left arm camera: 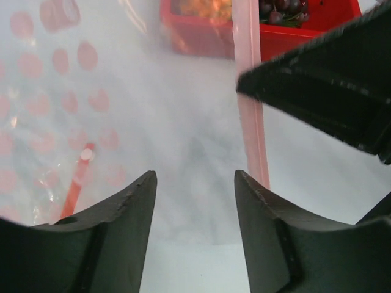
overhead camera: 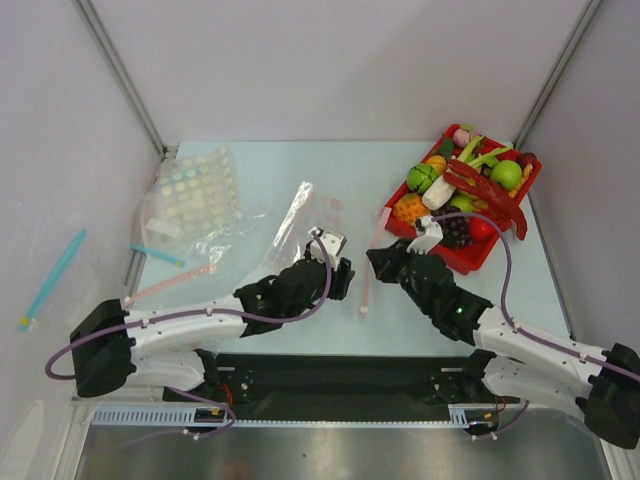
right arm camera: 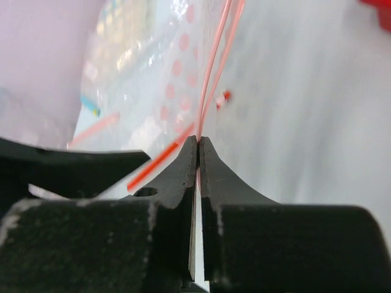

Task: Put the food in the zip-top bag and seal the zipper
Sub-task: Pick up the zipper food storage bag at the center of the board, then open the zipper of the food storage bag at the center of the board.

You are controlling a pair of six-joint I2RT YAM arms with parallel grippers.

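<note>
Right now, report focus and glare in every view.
Top external: evenly lit and sharp. Left wrist: left gripper crisp, red tray beyond it hazy and blurred. Right wrist: right gripper sharp at the tips pinching the zipper, glare on crinkly plastic upper left.

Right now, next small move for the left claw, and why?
Probably ease the left claw sideways onto the zipper and pinch it, to start parting it. The right claw is shut on the zipper, the left is open beside it, and the food sits in the red tray.
</note>
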